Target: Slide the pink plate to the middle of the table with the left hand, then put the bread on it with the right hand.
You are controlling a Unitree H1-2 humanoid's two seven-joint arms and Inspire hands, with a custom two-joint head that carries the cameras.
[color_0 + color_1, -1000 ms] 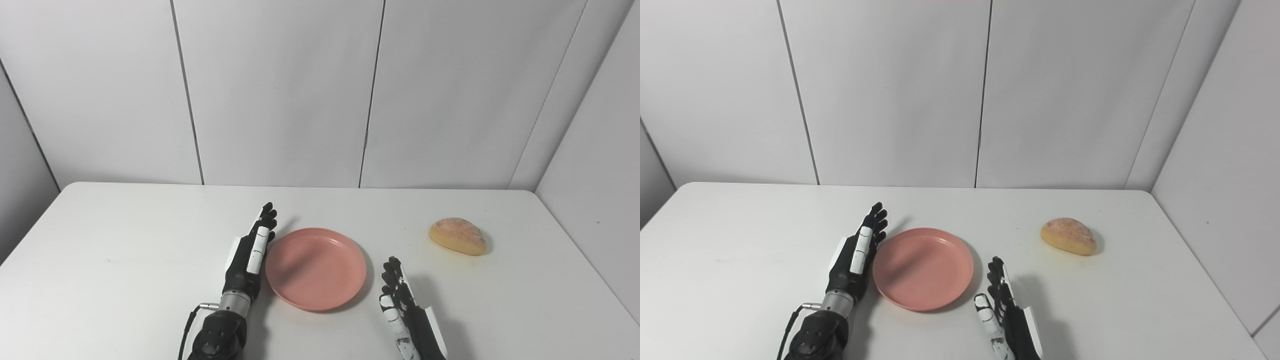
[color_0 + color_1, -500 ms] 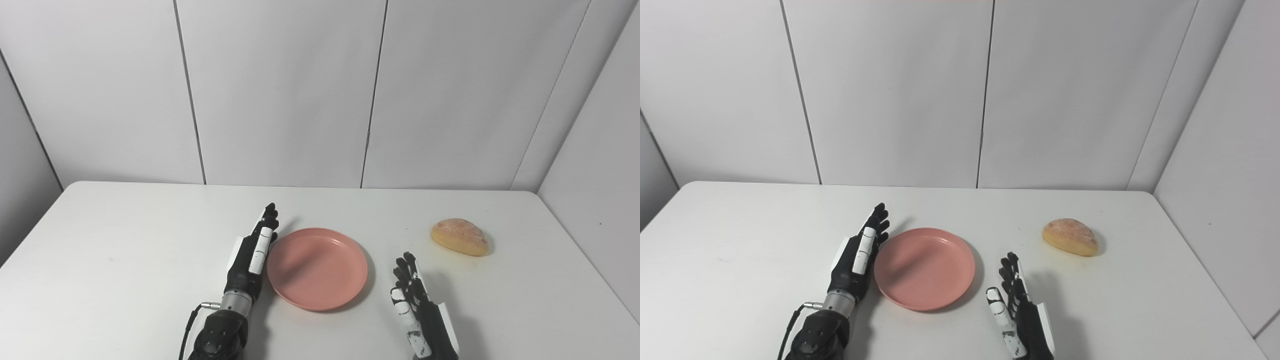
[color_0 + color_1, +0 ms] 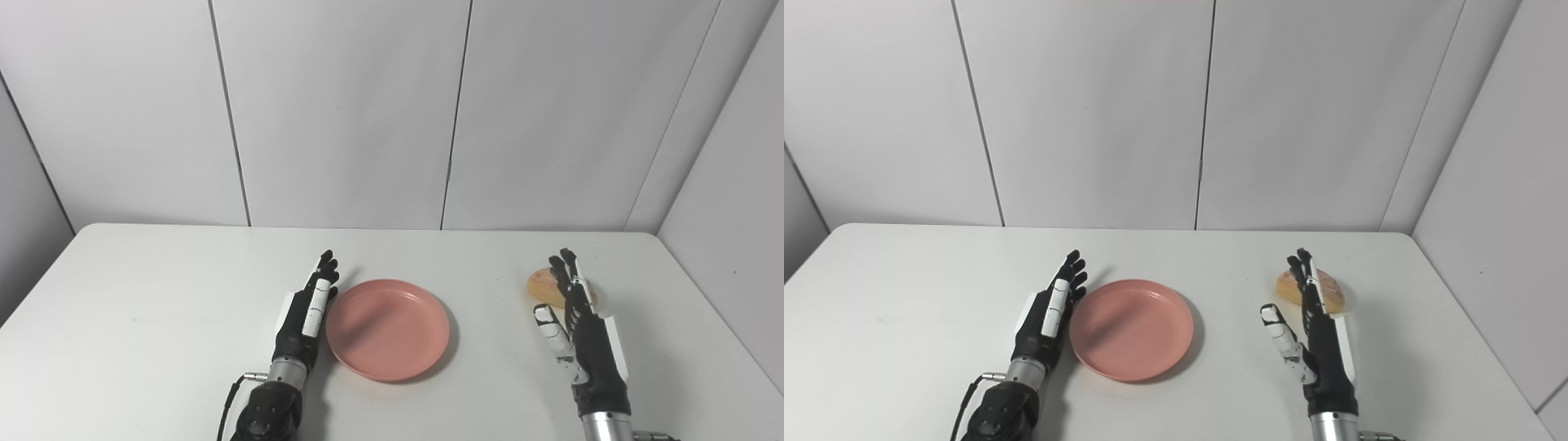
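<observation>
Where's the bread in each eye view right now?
Left eye view: bread right of centre, mostly hidden behind the open right hand.
Right eye view: bread right of centre, showing on both sides of that hand's fingers.
Shared landmark: pink plate, off to its left.

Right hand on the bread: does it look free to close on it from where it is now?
Probably yes. The right hand is open, its fingers overlapping the bread in both views, nothing between them. The pink plate lies well clear.
</observation>
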